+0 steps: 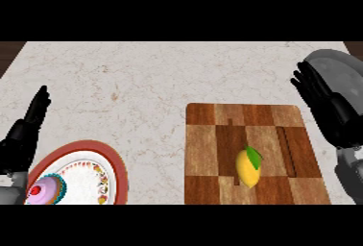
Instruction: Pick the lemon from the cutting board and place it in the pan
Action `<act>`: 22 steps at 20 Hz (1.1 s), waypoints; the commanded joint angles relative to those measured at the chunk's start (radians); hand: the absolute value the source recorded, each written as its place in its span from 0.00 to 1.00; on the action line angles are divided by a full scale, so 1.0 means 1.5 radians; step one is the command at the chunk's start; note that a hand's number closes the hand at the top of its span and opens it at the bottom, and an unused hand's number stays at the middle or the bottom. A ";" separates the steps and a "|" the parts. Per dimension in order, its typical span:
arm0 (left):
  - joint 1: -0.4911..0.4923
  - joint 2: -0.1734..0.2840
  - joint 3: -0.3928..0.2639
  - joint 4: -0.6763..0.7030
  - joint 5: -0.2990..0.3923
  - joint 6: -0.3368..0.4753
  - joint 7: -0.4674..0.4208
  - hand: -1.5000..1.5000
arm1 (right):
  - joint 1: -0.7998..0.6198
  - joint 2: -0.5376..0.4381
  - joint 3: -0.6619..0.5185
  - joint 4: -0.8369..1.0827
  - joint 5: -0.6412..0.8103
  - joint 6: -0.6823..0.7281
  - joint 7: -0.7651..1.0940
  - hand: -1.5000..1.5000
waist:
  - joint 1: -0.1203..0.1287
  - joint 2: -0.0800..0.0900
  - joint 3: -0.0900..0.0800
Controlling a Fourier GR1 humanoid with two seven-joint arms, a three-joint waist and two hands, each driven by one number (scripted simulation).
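Head view: lemon [248,166] with green leaf lies on the checkered wooden cutting board [212,144], lower middle of it, untouched. Board sits on the marble desk [142,81], right of centre. Grey pan [340,72] at far right edge, beyond the board's top right corner, partly hidden by the right hand [322,103]. Right hand hangs to the right of the board, in front of the pan, fingers straight, holding nothing. Left hand [25,132] at left edge, fingers straight and up, resting, holding nothing. Red-rimmed plate [106,163] lower left carries a pink cupcake [44,190], well apart from the lemon.
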 commanded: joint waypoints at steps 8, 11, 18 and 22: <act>0.005 -0.181 -0.094 -0.058 0.087 -0.043 -0.047 0.50 | 0.016 -0.052 -0.043 -0.021 0.036 0.072 -0.089 1.00 | -0.044 -0.011 0.014; 0.029 -0.223 -0.126 -0.051 0.067 -0.029 -0.075 0.50 | 0.157 -0.051 -0.038 -0.104 0.007 0.167 -0.192 0.00 | -0.043 -0.012 0.015; 0.007 -0.221 -0.113 -0.057 0.056 -0.043 -0.053 0.50 | 0.162 -0.135 -0.096 -0.106 0.124 0.224 -0.242 0.00 | -0.027 -0.010 0.014; 0.051 -0.217 -0.128 -0.083 0.063 -0.063 -0.050 0.50 | 0.134 -0.152 -0.062 -0.188 0.158 0.210 -0.127 0.00 | -0.022 -0.011 0.014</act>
